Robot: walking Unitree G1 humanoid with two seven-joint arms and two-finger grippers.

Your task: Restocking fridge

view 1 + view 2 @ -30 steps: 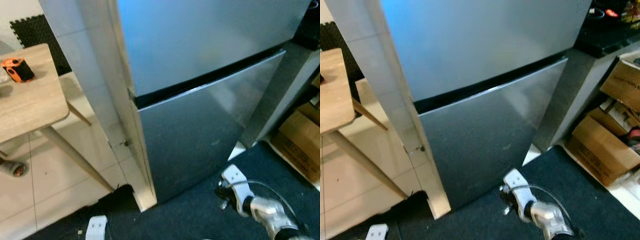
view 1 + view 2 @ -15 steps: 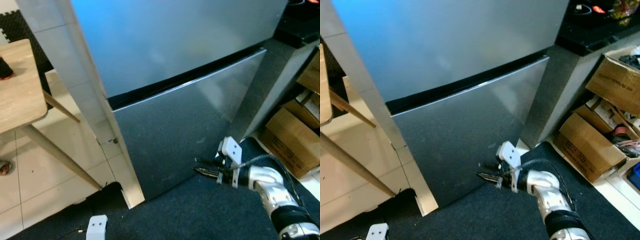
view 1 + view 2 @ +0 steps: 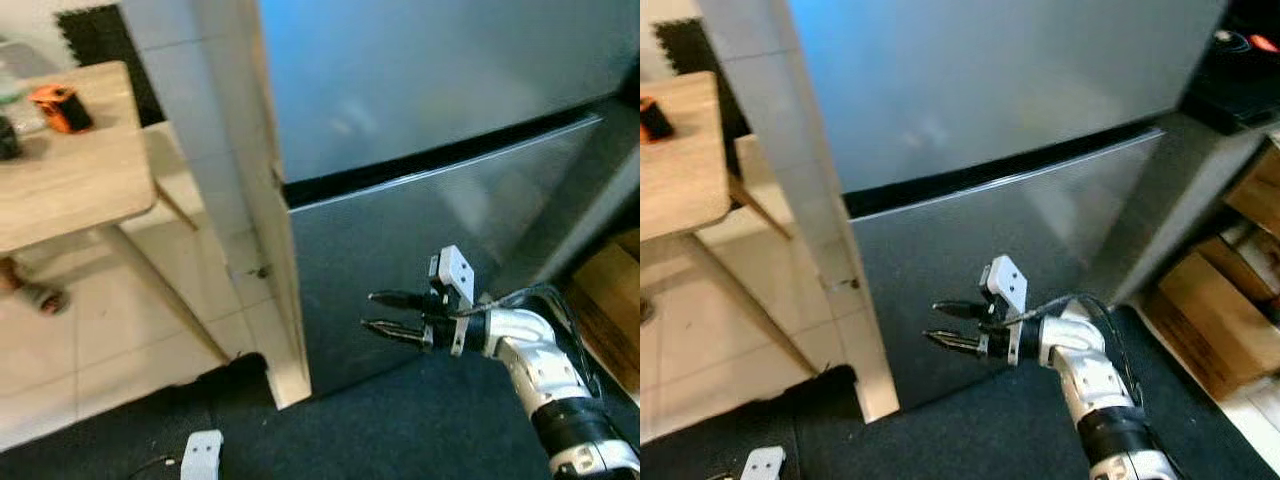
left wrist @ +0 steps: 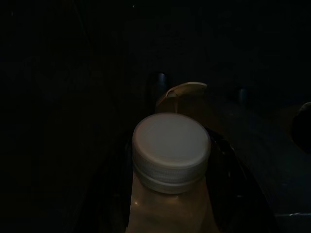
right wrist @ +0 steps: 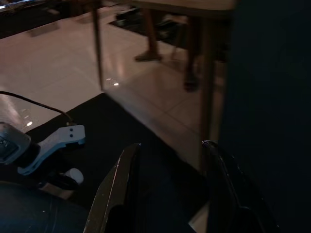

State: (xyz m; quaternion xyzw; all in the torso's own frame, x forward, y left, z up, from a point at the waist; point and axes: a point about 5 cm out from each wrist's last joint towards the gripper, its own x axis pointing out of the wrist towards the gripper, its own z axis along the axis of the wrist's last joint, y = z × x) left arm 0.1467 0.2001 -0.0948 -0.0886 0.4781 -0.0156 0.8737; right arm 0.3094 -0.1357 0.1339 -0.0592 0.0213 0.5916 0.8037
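The silver fridge has an upper door [image 3: 420, 90] and a lower door [image 3: 400, 250], both closed, with a dark seam between them. My right gripper [image 3: 373, 312] is held in front of the lower door, just short of its left edge. It is open, its black fingers pointing left with nothing between them. In the dark left wrist view, my left gripper [image 4: 170, 160] is shut on a pale bottle with a white screw cap [image 4: 171, 145]. The left arm hangs low, and its white wrist mount [image 3: 201, 455] is at the bottom edge.
A white tiled pillar [image 3: 225, 150] stands against the fridge's left side. Left of it is a wooden table [image 3: 70, 185] carrying an orange and black object [image 3: 62, 107], with a person's sandalled foot [image 3: 32, 292] beneath. Cardboard boxes [image 3: 1215, 310] sit at the right, and dark carpet [image 3: 400, 430] lies underfoot.
The camera view has shifted. My right arm has risen from near the floor to the front of the lower door, and its fingers have spread apart.
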